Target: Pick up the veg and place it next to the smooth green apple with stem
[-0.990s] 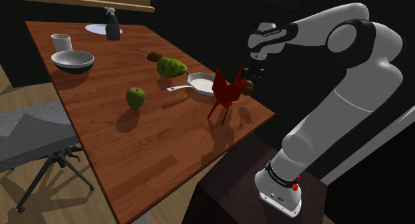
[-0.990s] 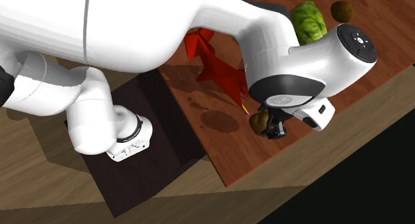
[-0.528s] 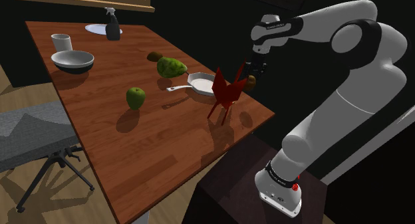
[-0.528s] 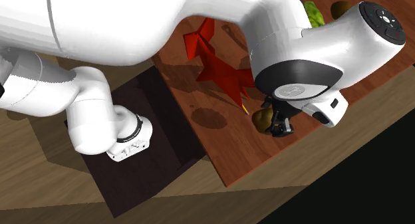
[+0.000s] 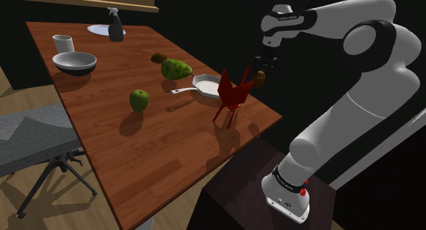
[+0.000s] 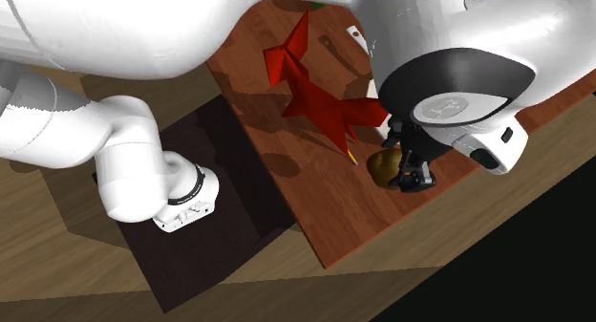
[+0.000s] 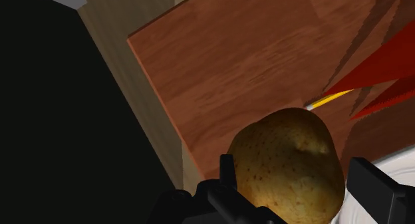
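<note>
end effector: its two black fingers are clamped on the potato, one on each side, so it cannot drop.
potato: brown and bumpy, up in the air just beside the red paper bird, on the side away from the green apple. it does not touch the worktop.
red paper bird: stands near the worktop's corner by the stand. its pointy wings stick up right by the potato.
green apple: smooth, with a little stem, well apart from the red paper bird, with bare wood around it.
white pan: just beside the red paper bird on the apple's side, with its handle toward the apple.
worktop: brown wood, with room left beside the apple for the potato.
why it is held high: i think the potato is up so it can pass over the red paper bird's wings and the pan without a bump.
step now: the pick up looks done. the carry away from the red paper bird is not done yet.
watch out: the potato is round and could slip, and the wings are very close.
</note>
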Robot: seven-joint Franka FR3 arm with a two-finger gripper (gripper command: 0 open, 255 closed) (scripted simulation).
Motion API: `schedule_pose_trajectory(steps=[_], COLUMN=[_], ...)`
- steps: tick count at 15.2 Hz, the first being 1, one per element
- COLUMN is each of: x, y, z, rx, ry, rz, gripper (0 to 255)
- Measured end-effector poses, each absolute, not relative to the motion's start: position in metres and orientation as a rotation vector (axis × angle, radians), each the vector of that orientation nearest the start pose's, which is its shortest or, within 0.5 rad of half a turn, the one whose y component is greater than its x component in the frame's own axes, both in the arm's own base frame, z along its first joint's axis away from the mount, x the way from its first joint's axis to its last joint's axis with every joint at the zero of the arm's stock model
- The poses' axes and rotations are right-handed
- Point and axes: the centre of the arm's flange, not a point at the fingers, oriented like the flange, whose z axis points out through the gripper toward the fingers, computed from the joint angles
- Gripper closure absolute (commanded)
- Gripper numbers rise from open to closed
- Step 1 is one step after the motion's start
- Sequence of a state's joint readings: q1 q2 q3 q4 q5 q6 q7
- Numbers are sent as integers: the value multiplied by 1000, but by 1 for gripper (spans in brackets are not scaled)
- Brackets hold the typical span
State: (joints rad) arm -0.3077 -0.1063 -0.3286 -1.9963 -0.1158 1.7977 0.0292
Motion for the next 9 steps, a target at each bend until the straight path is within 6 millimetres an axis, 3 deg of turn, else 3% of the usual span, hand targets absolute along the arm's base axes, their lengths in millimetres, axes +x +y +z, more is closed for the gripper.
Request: schedule_pose_trajectory(steps=[9], x=[409], y=[-314], z=[540], rx=[-3024], ry=[986], rz=[184], gripper=[255])
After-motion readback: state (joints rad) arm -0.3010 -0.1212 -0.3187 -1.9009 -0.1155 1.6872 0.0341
